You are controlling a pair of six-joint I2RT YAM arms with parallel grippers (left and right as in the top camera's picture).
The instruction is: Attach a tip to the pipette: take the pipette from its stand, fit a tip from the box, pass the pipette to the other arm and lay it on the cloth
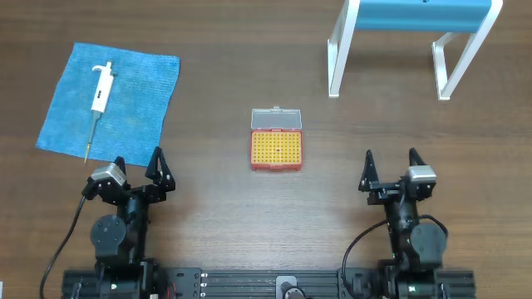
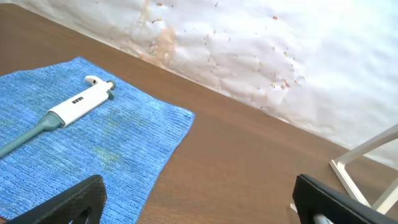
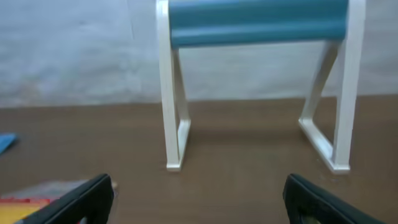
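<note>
- Left gripper (image 1: 138, 159): fingers spread wide, nothing between them, just off the cloth's (image 1: 133, 91) near edge (arm-base side).
- Right gripper (image 1: 391, 158): also spread and holding nothing, well apart from the cloth, past the tip box (image 1: 276, 149).
- Pipette (image 1: 96, 104) lies flat on the cloth, on the half farther from the tip box.
- Long axis runs approx. from the cloth's far edge to its near edge. The head is at the far end and the thin end reaches the near edge, pointing roughly at the left gripper.
- Left arm is much the nearer. Right arm would have to cross the tip box to reach the cloth.
- Judgement: pipette is off the stand (image 1: 416, 17) and on the cloth, so the final lay-down looks done. Any re-grip would suit the left arm, closing across the body, i.e. perpendicular to that axis.
- Top view vs others: it gives the full length, and the thin end looks yellowish. Prob. a fitted tip, but too small to be sure.
- Left wrist view: the pipette's (image 2: 78, 107) head hook and white body rest on the cloth (image 2: 124, 149), and the thin end runs off frame.
- Right wrist view: the gripper (image 3: 199, 205) faces the stand (image 3: 255, 22), blue bar on white legs.
</note>
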